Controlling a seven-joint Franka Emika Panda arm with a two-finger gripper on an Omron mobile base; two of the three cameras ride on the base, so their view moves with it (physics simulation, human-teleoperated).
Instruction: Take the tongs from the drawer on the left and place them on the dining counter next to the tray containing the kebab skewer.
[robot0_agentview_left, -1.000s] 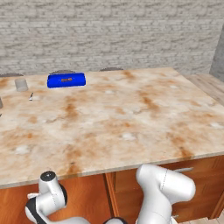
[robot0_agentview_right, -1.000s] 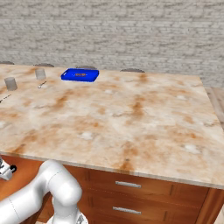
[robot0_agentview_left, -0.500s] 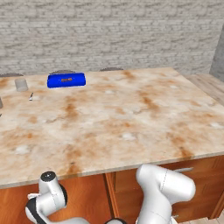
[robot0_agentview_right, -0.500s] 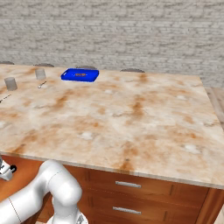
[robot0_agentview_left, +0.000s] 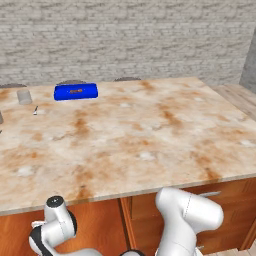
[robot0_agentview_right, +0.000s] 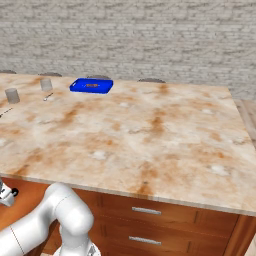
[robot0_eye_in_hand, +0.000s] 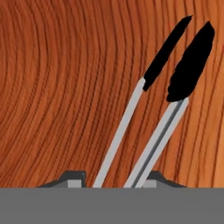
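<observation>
Base views match the earlier frames: counter scene and arm haven't shifted, so any motion is down at the hand.

Dining counter (robot0_agentview_left: 150, 135) spans both base views; blue tray (robot0_agentview_left: 76, 91) sits far-left at its back edge w/ the kebab skewer (robot0_agentview_left: 76, 91) inside.

Below the slab edge, arm is folded low & left, elbow (robot0_agentview_left: 190, 212) by the cabinets, wrist reaching down under the counter.

Hand view: drawer (robot0_eye_in_hand: 57, 87) floor, plain wood grain. Tongs (robot0_eye_in_hand: 153, 113) lie on it, 2 thin metal arms running up to black tips.

Gripper (robot0_eye_in_hand: 114, 180): fingertips (robot0_eye_in_hand: 74, 178) flank both metal arms, narrow gap, prob. closing on them; contact unclear.

Tongs look light, stiff, slick metal, springy. Best grab mid-shaft across both arms.
</observation>
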